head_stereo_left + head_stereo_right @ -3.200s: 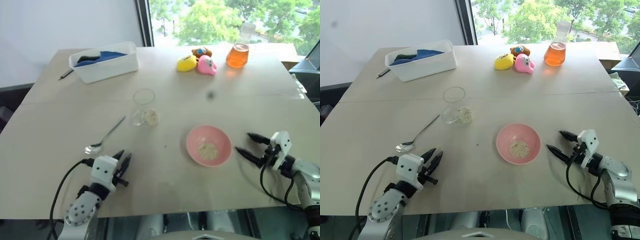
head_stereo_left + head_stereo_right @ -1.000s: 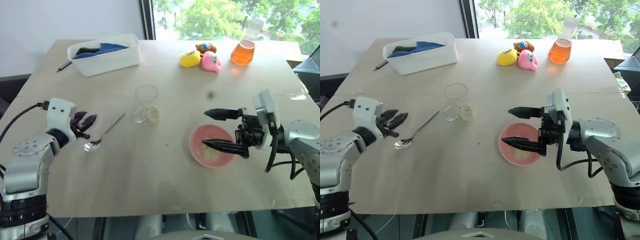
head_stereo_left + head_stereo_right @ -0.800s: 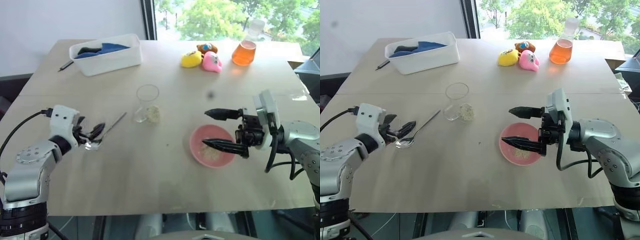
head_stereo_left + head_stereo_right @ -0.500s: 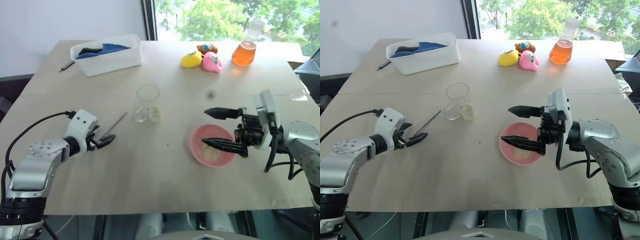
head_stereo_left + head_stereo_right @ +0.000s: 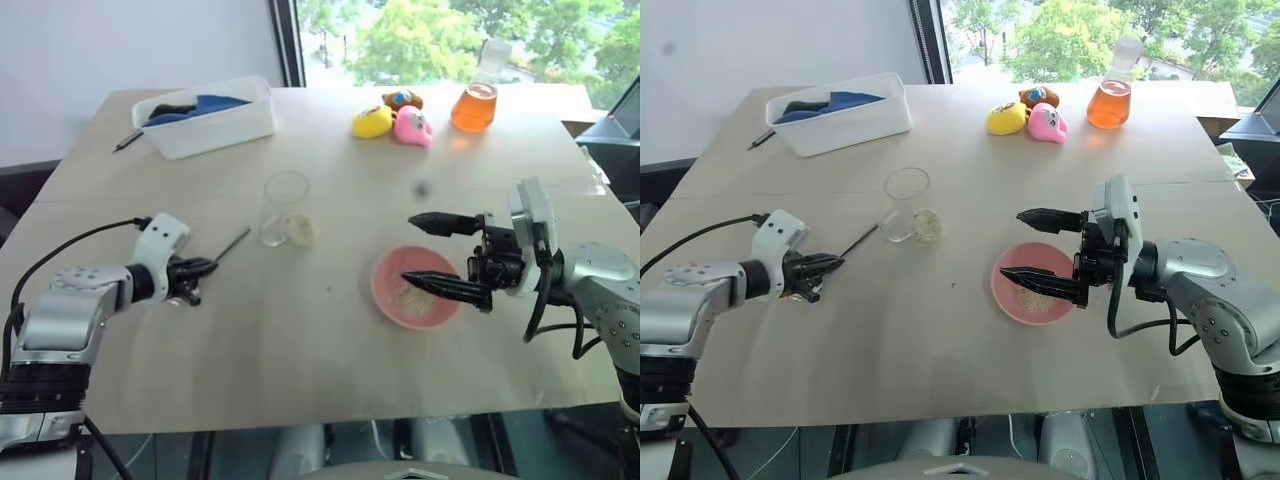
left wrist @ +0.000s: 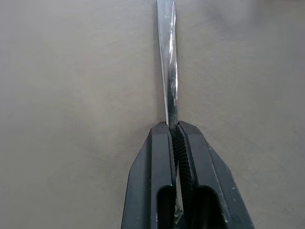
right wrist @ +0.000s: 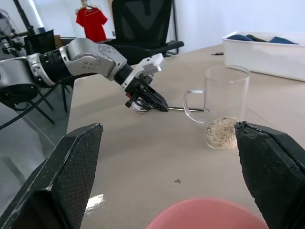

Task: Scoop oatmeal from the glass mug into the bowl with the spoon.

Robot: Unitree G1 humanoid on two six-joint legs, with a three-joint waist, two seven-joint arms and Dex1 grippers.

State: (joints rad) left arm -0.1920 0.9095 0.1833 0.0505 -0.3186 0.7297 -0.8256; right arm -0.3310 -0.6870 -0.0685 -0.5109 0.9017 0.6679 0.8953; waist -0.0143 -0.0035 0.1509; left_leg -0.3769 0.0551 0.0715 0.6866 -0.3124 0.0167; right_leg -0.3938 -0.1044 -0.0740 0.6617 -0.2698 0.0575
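Glass mug (image 5: pixel 286 207) upright left of centre frame on the counter (image 5: pixel 300 330), a small clump of oatmeal (image 5: pixel 299 229) lying in its bottom. Pink bowl (image 5: pixel 415 287) right of centre, lower than the mug, holding a thin scatter of pale flakes. White tub (image 5: pixel 206 116) at upper left with blue and dark cloth inside; dark pen (image 5: pixel 129 140) on the counter just left of it. Flask (image 5: pixel 476 102) at upper right with orange liquid in its lower half. Yellow, pink and brown toys (image 5: pixel 393 118) in a cluster left of the flask.

Left gripper (image 5: pixel 828 265) at mid left, low against the counter, fingers pressed together and clamped on the spoon (image 6: pixel 169 71); in the left wrist view, handle running straight out from between the closed fingertips across bare counter. Handle end (image 5: pixel 238 240) pointing up-right toward the mug, stopping short of the glass. Spoon's small bowl end hidden under the gripper.

Right gripper (image 5: pixel 428 253) at mid right, fingers spread wide apart and holding nothing; lower finger (image 5: pixel 445 287) stretched over the pink bowl, upper finger (image 5: pixel 440 223) above the bowl's far rim. Whether the lower finger touches the bowl, impossible to tell.
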